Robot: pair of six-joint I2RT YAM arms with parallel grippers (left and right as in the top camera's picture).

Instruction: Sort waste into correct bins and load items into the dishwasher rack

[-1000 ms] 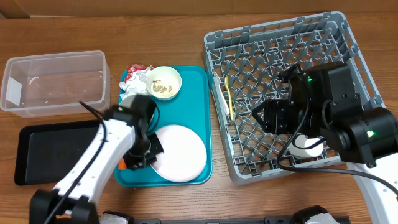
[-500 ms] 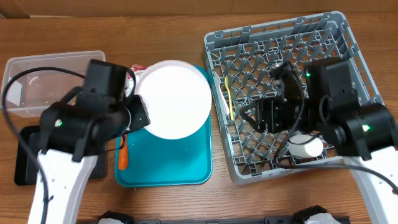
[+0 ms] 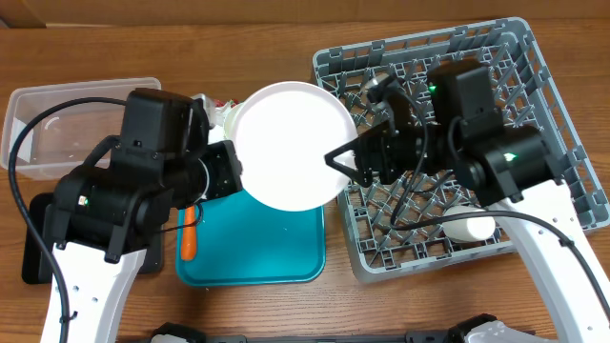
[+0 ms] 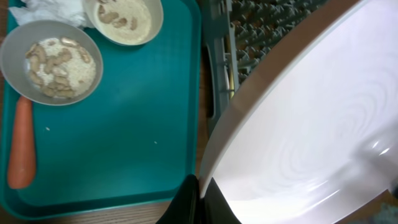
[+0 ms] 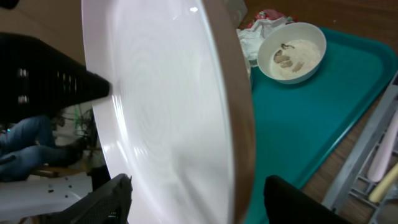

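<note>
The grey dishwasher rack [image 3: 534, 57] is standing on the right, with the teal tray [image 3: 257, 248] beside it. The pale pink plate [image 3: 286, 143] is hanging tilted above both their edges. The left gripper [image 4: 199, 196] is pinching its rim. The right gripper [image 3: 345, 160] is standing open around the opposite rim. The carrot [image 4: 22, 152] is lying on the tray.

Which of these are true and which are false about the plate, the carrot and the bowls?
1. The left tool holds the plate by its rim. True.
2. The right tool is shut tight. False: its fingers stand apart, one on each side of the plate's edge.
3. Both bowls hold food scraps. True.
4. The carrot lies inside a bowl. False: it lies on the teal tray, beside a bowl.
</note>
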